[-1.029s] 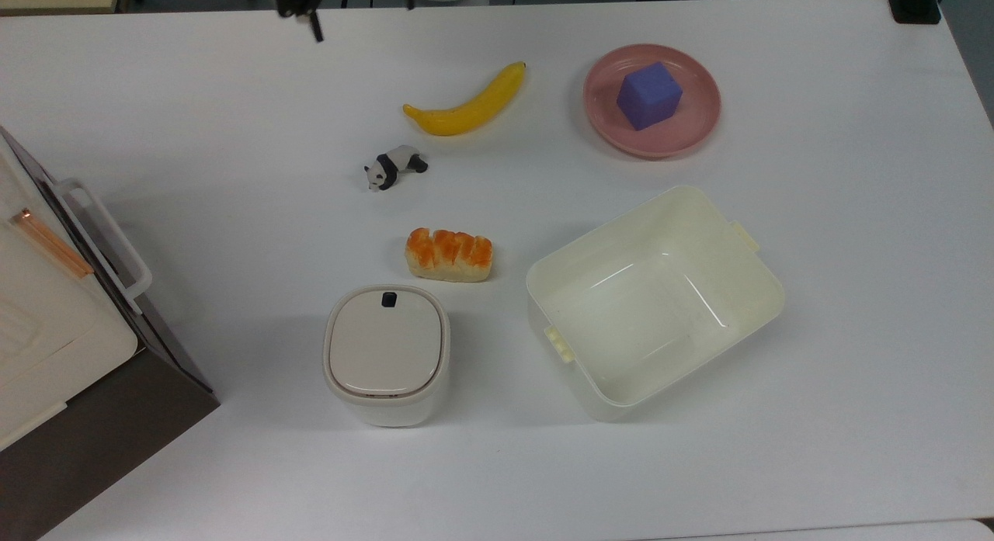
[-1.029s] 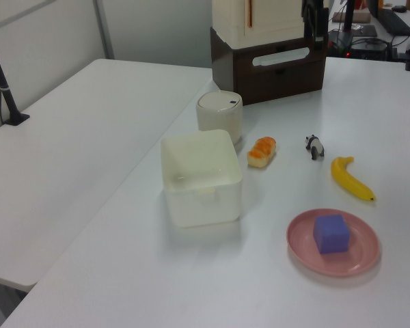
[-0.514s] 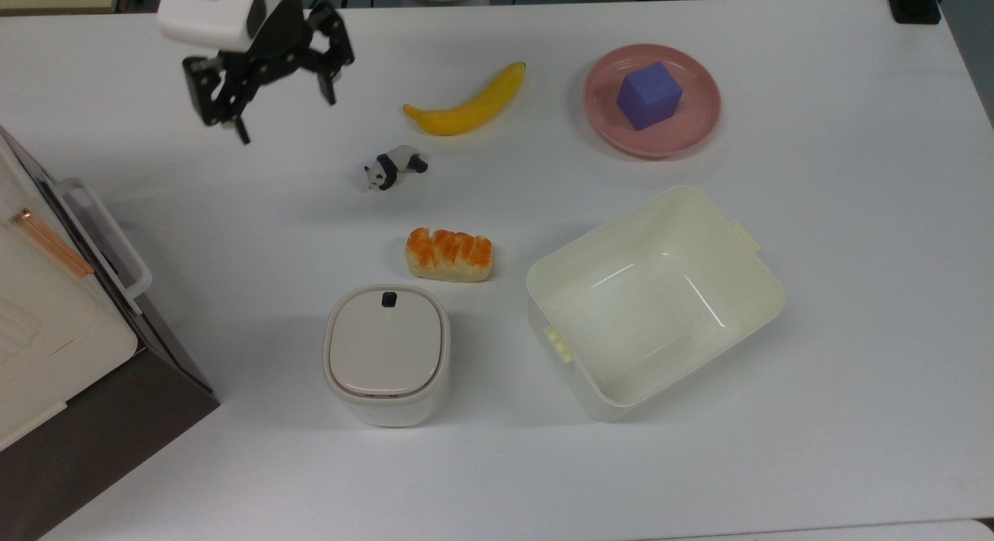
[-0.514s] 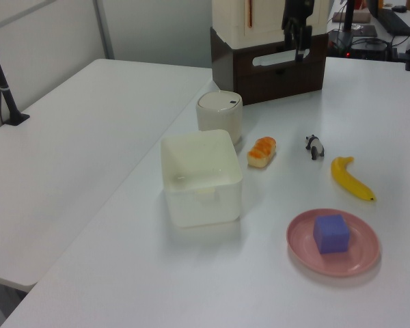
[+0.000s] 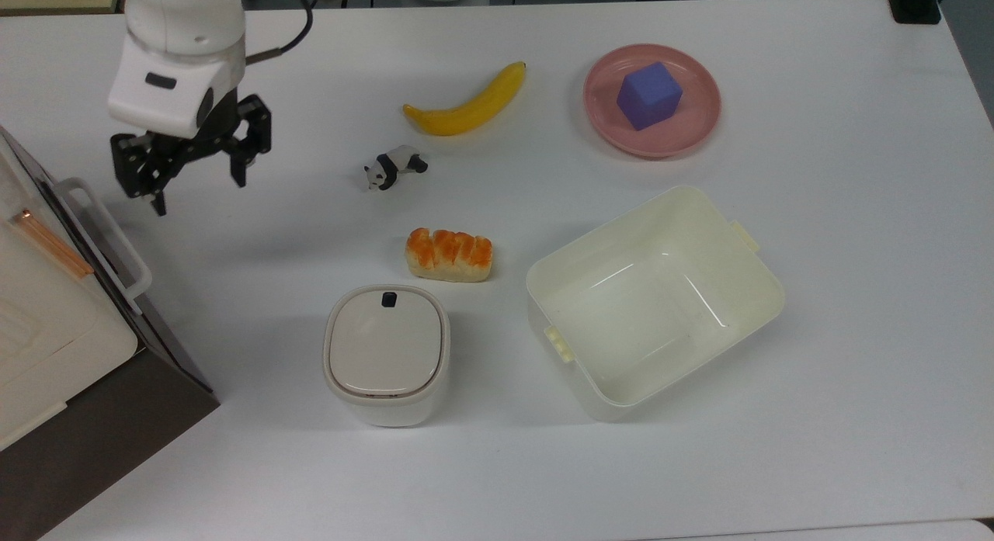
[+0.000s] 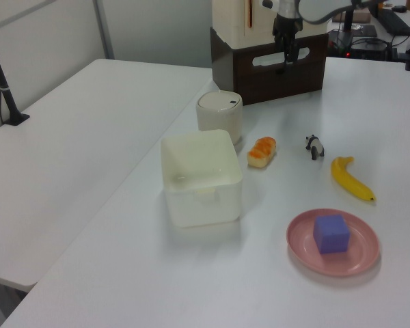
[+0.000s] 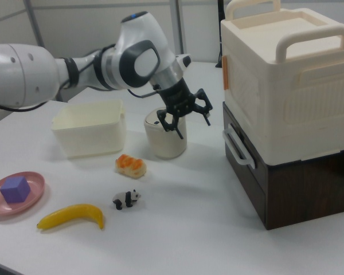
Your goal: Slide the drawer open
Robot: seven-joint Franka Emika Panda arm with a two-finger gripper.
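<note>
The dark brown wooden drawer (image 7: 245, 163) with a white loop bar handle (image 5: 105, 242) sits shut at the top view's left edge, under a cream plastic crate (image 7: 289, 86). The black 2-finger gripper (image 5: 198, 185) hangs near it, fingers spread, holding nothing. The round pink plate (image 5: 695, 133) holds 1 purple cube (image 5: 649, 95). The cream plastic tub (image 5: 765, 293) is empty; the white lidded bin (image 5: 386, 355) is closed.

Drawer (image 5: 116, 308) cut by top view's left edge

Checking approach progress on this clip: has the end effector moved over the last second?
Yes. In the top view the end effector, open, has come from the table's far edge down toward the top view's lower left, closing on the drawer's white handle, past the panda.
</note>
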